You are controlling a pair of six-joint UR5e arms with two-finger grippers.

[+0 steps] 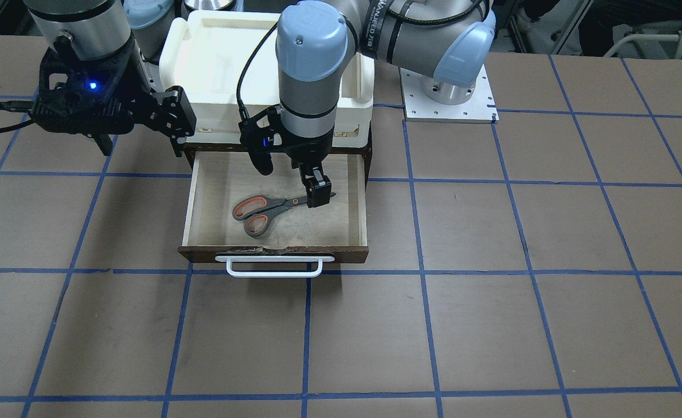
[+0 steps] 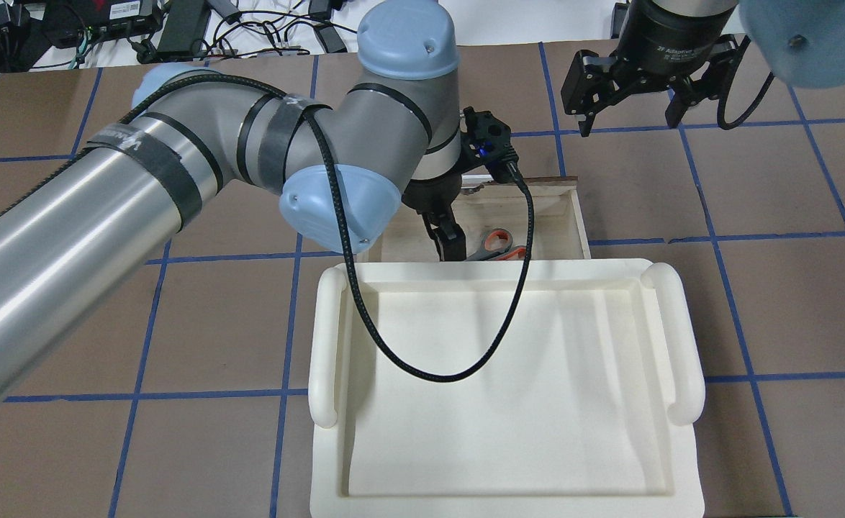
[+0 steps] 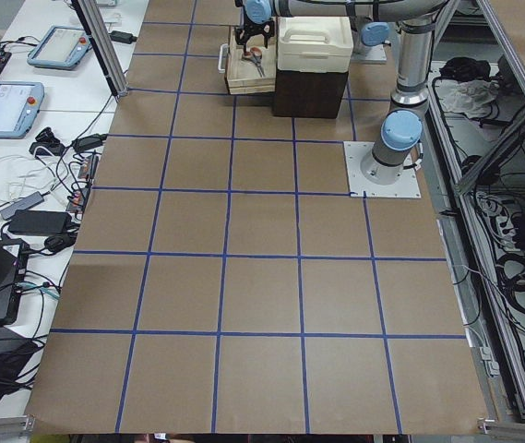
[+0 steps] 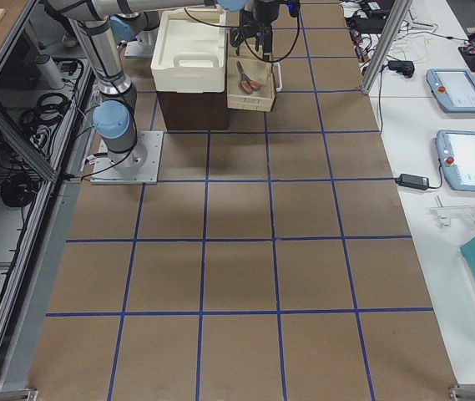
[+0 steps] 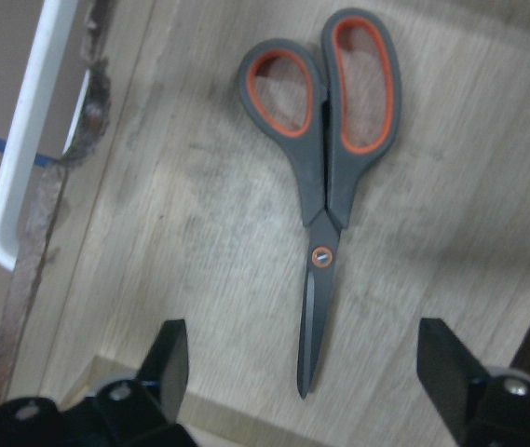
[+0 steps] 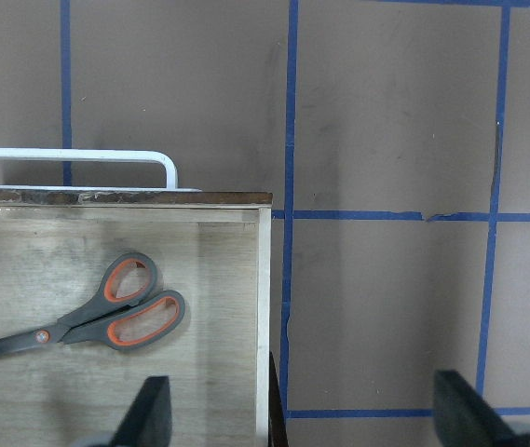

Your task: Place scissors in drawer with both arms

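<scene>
The scissors lie flat on the pale floor of the open drawer, handles toward its right side wall. My left gripper hangs above the drawer over the blade end. In the left wrist view the scissors lie between and ahead of its fingertips, which stand wide apart and touch nothing. My right gripper is open and empty, raised beside the drawer's side wall. The scissors also show in the right wrist view.
A white plastic tray sits on top of the brown cabinet that the drawer slides out of. Brown table with a blue tape grid surrounds it. The left arm's black cable loops over the tray.
</scene>
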